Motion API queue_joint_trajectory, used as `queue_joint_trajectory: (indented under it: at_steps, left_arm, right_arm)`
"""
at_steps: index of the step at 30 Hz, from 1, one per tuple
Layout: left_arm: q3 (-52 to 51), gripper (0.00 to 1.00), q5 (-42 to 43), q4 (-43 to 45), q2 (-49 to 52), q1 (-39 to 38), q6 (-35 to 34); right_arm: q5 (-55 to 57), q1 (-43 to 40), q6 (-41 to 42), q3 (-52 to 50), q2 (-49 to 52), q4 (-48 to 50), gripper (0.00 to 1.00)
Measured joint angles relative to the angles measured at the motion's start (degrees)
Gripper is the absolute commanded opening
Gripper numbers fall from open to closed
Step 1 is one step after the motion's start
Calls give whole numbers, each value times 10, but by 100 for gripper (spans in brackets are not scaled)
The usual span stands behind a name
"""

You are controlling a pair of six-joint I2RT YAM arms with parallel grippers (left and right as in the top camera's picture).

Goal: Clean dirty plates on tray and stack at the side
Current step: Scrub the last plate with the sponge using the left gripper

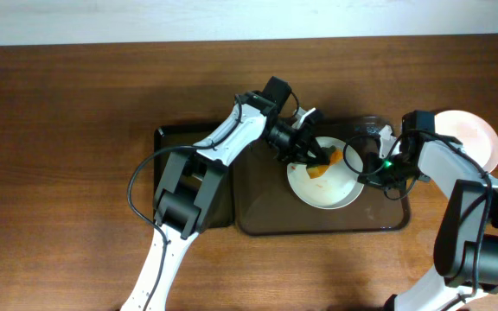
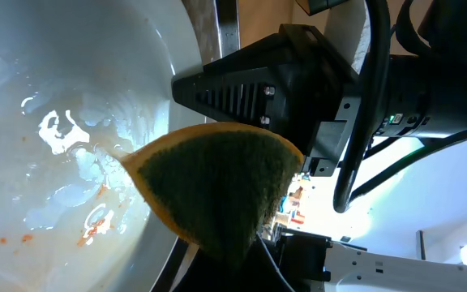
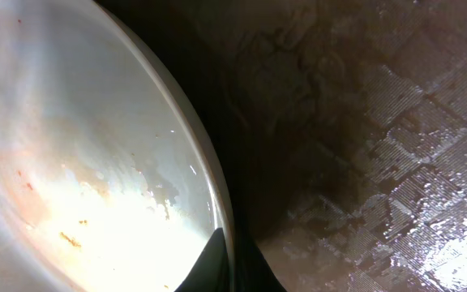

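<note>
- The left tool (image 1: 312, 158) holds a sponge (image 2: 217, 191) pressed on the smeared plate (image 1: 328, 188).
- The right tool (image 1: 363, 162) pinches this plate's rim, over the brown tray (image 1: 262, 216).

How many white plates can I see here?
2. One plate is on the brown tray; the other plate sits on the table right of the tray, partly behind an arm. A third may be hidden.

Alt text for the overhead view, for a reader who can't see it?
The left gripper presses an orange-and-green sponge onto a white plate on the brown tray, while the right gripper holds the plate's right rim. A second white plate lies on the table at far right; a black tray adjoins the brown one's left.
</note>
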Motion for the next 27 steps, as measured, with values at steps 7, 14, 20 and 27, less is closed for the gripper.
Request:
queue_joint_trajectory:
  at_steps: [7, 14, 20, 27]
  left_arm:
    - [-3, 0, -15, 13, 0, -15, 0]
    - [-36, 0, -58, 42, 0, -56, 0]
    - [-60, 0, -144, 58, 0, -53, 9]
    - [-61, 0, -219, 58, -12, -57, 18]
  right_arm:
    - [0, 0, 0, 0, 0, 0, 5]
    - [0, 0, 0, 0, 0, 0, 5]
    - [0, 0, 0, 0, 0, 0, 5]
    - [0, 0, 0, 0, 0, 0, 5]
